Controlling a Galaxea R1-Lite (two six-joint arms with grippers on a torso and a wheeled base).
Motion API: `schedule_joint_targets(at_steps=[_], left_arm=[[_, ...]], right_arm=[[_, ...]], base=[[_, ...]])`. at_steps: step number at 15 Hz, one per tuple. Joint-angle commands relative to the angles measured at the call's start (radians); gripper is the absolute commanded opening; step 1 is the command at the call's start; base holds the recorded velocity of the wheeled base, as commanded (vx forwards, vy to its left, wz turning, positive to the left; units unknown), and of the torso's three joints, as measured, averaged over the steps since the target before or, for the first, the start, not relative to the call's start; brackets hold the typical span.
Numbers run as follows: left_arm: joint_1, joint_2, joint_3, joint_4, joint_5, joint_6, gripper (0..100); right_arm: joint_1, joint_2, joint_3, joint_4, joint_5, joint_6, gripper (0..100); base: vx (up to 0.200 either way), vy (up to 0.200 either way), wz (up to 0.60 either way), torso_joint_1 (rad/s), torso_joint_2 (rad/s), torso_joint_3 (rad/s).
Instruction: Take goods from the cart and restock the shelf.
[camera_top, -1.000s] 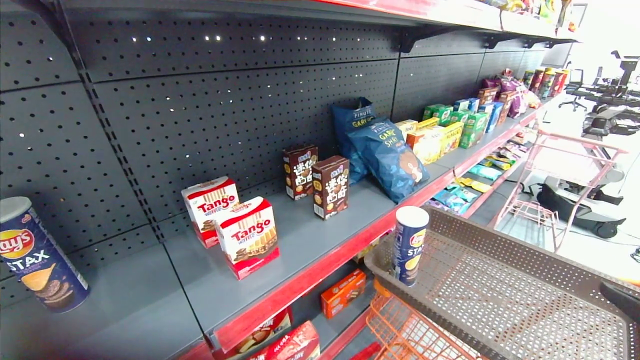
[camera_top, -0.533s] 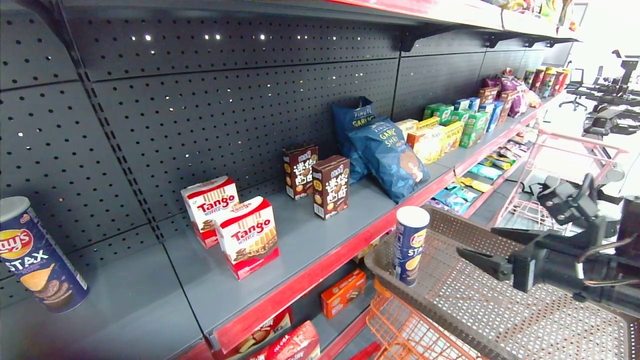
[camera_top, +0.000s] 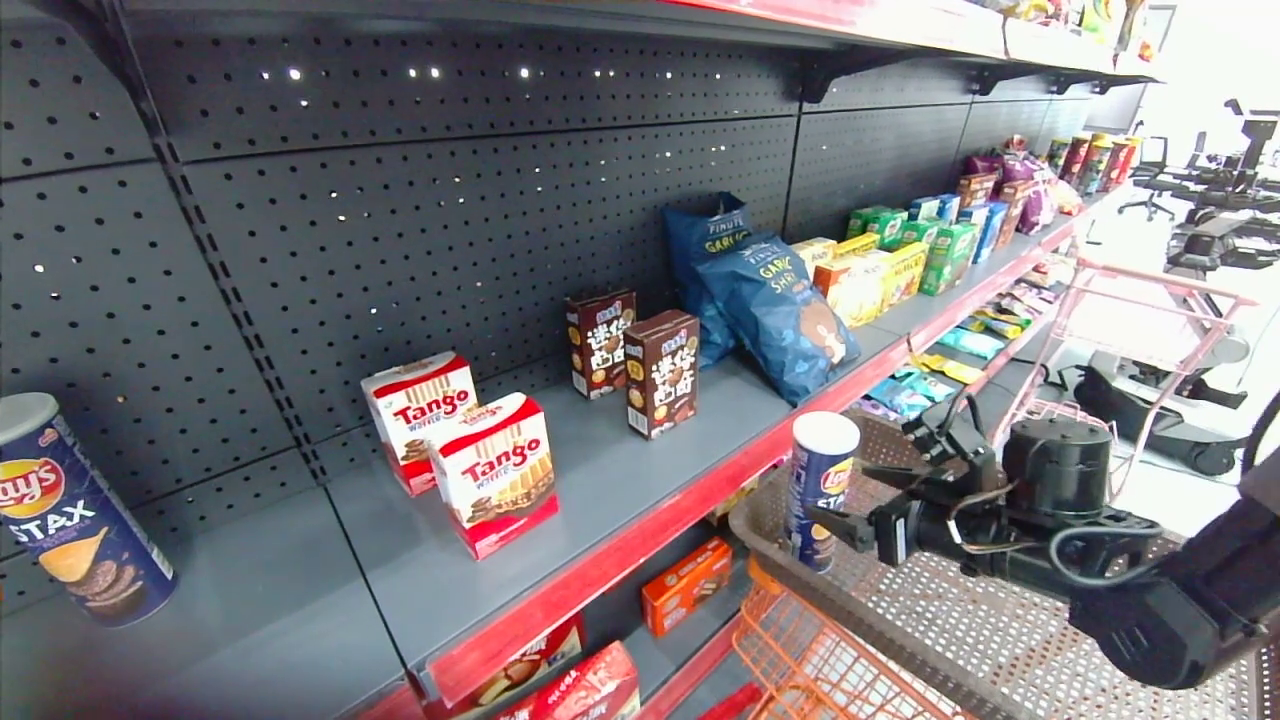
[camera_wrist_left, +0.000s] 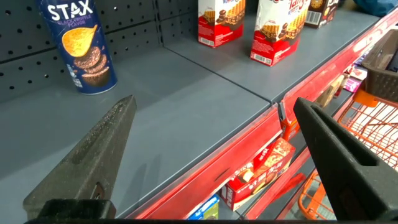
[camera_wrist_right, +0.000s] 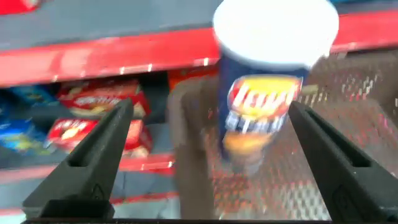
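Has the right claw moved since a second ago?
Yes. The right claw swung in leftward to the chip can in the cart basket, open.

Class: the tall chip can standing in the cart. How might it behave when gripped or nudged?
The chip can is tall and narrow, upright in the cart, so a nudge would probably tip it. Being round, it would likely roll once down. Its curved wall might slip in the right gripper.

There are 2 blue chip cans (camera_top: 72, 510), 2 red-and-white wafer boxes (camera_top: 495, 473) and 2 brown snack boxes (camera_top: 661, 373). Also 2 dark blue snack bags (camera_top: 775, 315).
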Motion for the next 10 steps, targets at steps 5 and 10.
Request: schedule_joint_targets(at_steps=[5,10], left_arm=[[0.0,0.0,0.0,0.0,0.0,0.0,100],[0.0,0.0,0.0,0.0,0.0,0.0,100]], right_arm=[[-0.023,0.273,-0.276,-0.015,-0.006,0.0,100],[-0.014,0.339,-0.311,-0.038,-0.006,-0.003,100]], base=[[0.0,0.0,0.0,0.0,0.0,0.0],[0.0,0.0,0.0,0.0,0.0,0.0]])
